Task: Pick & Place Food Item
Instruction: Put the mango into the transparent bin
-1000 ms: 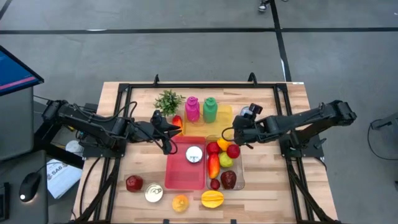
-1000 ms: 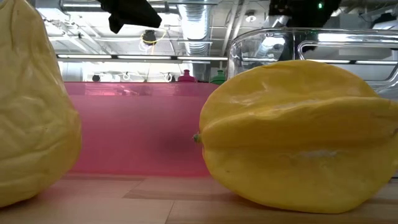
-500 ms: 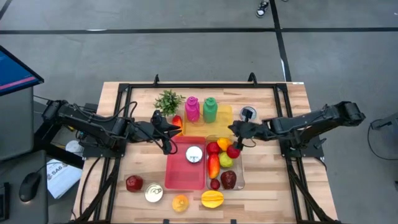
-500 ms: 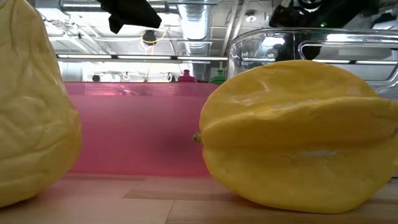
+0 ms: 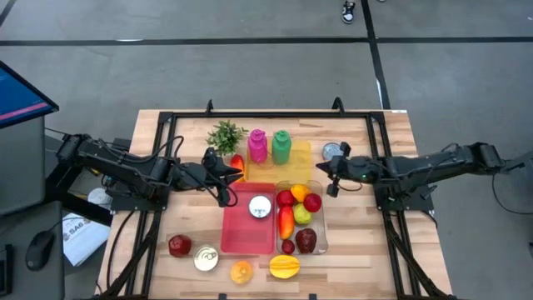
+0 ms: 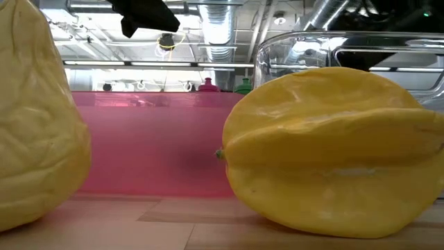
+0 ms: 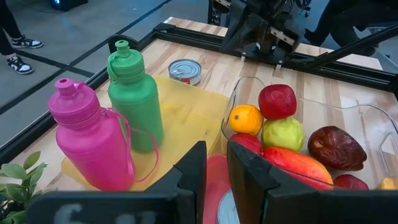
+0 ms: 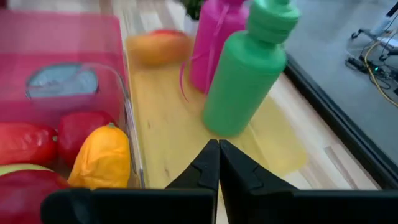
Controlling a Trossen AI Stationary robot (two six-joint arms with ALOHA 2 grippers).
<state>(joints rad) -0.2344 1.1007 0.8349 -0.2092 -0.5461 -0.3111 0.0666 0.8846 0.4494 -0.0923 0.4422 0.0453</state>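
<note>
Resting nearest the desk (image 5: 358,250) front: starfruit (image 5: 285,266), orange and a tin, unsorted.
Clear bin (image 5: 323,242): heaped fruit, red apple (image 5: 312,202) topmost at its back, apparently the placed item.
Right claw (image 5: 331,185): fingers pressed together, empty, just beside the bin's back corner.
Left claw (image 5: 230,171): narrow gap, gripping nothing, near the yellow tray (image 5: 306,152).

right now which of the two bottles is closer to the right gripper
The green bottle. It stands on the yellow mat beside the pink bottle, on the side toward the right gripper; the pink one is farther off.
</note>
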